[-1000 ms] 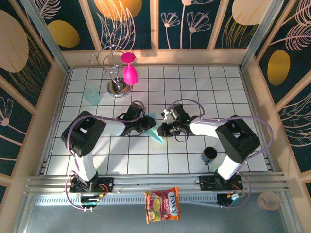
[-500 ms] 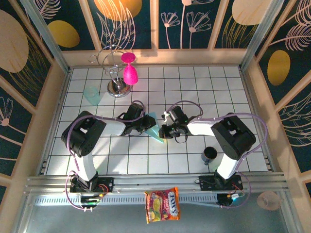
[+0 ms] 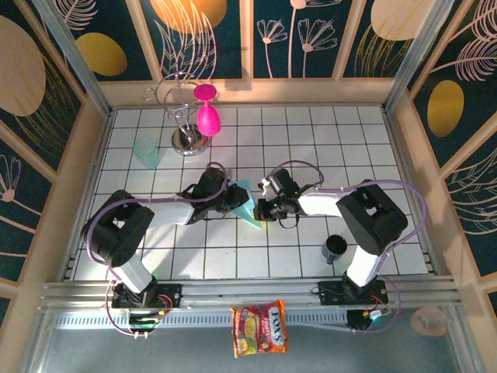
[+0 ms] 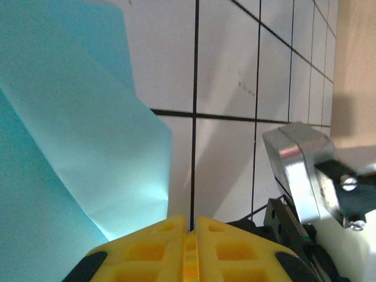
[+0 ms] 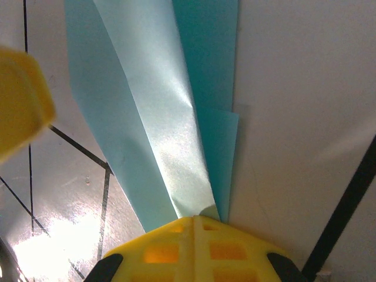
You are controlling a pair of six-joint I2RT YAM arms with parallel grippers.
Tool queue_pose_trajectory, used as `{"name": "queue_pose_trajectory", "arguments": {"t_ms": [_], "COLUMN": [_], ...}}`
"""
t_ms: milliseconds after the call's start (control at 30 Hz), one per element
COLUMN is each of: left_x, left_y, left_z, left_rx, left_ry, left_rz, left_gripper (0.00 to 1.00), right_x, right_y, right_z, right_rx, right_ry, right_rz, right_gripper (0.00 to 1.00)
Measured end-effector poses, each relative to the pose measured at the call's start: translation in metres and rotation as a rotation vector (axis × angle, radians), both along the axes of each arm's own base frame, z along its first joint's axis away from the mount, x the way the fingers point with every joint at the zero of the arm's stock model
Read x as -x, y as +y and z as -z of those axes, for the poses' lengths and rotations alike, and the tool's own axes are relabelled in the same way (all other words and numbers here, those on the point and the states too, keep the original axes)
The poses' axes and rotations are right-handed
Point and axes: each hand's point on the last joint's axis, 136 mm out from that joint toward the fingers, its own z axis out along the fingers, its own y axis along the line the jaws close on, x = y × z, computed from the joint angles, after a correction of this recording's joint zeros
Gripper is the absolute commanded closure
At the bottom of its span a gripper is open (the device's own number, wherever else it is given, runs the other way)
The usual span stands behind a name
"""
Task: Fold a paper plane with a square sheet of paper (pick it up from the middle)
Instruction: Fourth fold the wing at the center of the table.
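The square sheet of paper (image 3: 247, 203), light blue, lies folded into a slim pointed paper-plane shape on the tiled table, its point toward the near edge. My left gripper (image 3: 230, 200) sits at its left side. In the left wrist view the yellow left gripper (image 4: 191, 226) is shut with nothing between the fingers, and the paper (image 4: 88, 153) lies just to its left. My right gripper (image 3: 265, 207) comes in from the right. In the right wrist view the right gripper (image 5: 194, 220) is shut, its tips on the creased paper (image 5: 158, 117), which runs under them.
A pale-teal plastic cup (image 3: 146, 153) and a metal rack (image 3: 189, 141) with a pink goblet (image 3: 206, 118) stand at the back left. A dark cup (image 3: 335, 247) sits beside the right arm. A snack packet (image 3: 259, 328) lies in front of the table rail.
The right gripper has come down onto the paper. The left arm has raised its gripper a little, its elbow swung left. The paper has stayed in place.
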Motion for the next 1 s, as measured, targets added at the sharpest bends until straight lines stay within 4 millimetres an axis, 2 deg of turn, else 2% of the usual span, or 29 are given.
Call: {"name": "queue_pose_trajectory", "arguments": {"t_ms": [233,600,900,1000], "left_x": [0.018,0.015,0.007,-0.002], "left_y": [-0.010,-0.009,-0.008,-0.003], "left_z": [0.032,0.046,0.047,0.046], "left_rx": [-0.030,-0.075,-0.102,-0.106], "left_ry": [0.079,0.119,0.126,0.121], "left_rz": [0.053,0.040,0.040,0.034], "left_gripper": [0.92,0.91,0.89,0.88], "right_x": [0.000,0.000,-0.001,-0.001], "right_y": [0.000,0.000,-0.002,-0.002], "right_z": [0.001,0.002,0.003,0.004], "right_rx": [0.004,0.010,0.026,0.031], "right_ry": [0.008,0.011,0.006,0.006], "right_rz": [0.001,0.000,0.000,0.001], "right_gripper": [1.00,1.00,1.00,1.00]}}
